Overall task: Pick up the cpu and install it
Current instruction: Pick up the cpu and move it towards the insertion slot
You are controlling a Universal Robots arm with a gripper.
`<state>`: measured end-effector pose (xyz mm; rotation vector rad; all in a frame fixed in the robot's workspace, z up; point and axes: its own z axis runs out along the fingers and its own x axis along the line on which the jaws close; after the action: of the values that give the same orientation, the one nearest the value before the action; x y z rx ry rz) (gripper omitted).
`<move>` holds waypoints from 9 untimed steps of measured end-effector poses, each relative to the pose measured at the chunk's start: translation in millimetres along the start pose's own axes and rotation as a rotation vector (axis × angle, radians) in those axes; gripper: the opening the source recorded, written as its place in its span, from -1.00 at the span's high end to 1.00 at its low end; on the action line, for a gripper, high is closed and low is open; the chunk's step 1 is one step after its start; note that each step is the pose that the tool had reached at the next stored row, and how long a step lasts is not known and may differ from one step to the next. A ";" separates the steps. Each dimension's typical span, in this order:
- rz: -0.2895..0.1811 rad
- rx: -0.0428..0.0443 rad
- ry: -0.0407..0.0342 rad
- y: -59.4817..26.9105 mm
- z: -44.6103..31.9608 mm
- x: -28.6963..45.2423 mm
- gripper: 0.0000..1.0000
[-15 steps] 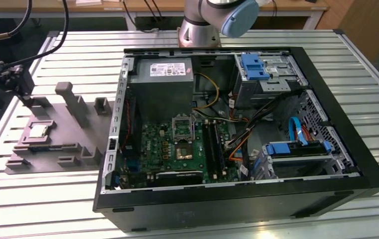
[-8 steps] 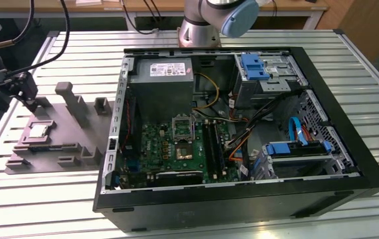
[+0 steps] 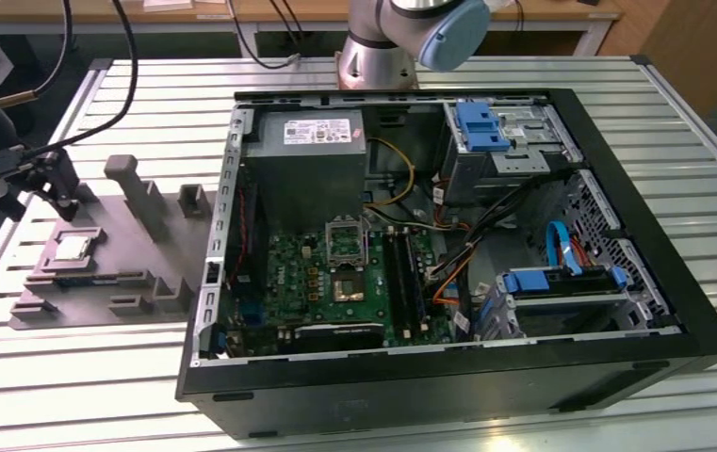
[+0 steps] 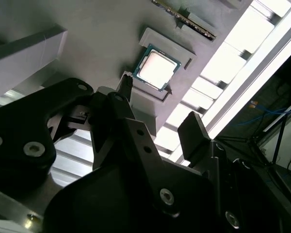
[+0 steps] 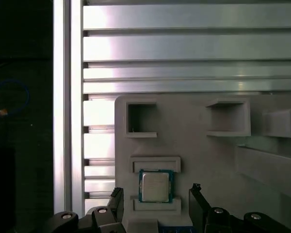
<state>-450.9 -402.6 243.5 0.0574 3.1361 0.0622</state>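
First wrist view shows my black pincer (image 5: 157, 191) open over the small silvery square cpu (image 5: 155, 186), which lies ungrasped in its recess of the grey plastic tray (image 5: 208, 155) on the slatted metal counter (image 5: 184, 48), so both pickup and installation are not yet done.

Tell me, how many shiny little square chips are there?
1. The small flat silvery square cpu sits in the grey plastic tray, at the exterior view's left of the black computer case, near the open gripper. Others may hide inside.
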 end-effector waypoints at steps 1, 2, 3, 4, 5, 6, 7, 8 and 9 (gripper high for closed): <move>0.000 0.0000 0.0000 0.0 0.5 0.0 -0.29; 0.000 0.0001 0.0002 -0.1 0.5 0.0 -0.29; 0.000 0.0002 0.0003 -0.1 0.5 0.0 -0.29; 0.000 0.0000 0.0000 -0.1 1.1 -0.1 -0.29; 0.000 0.0000 0.0000 -0.1 1.4 0.0 -0.29; 0.000 0.0000 0.0000 -0.1 1.4 0.0 -0.29; 0.000 0.0001 0.0000 -0.1 1.4 0.0 -0.29; 0.000 0.0000 0.0000 -0.1 1.5 -0.1 -0.29; 0.000 0.0000 0.0000 -0.1 1.5 -0.1 -0.29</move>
<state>-450.9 -402.7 242.0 0.0572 3.1360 0.0621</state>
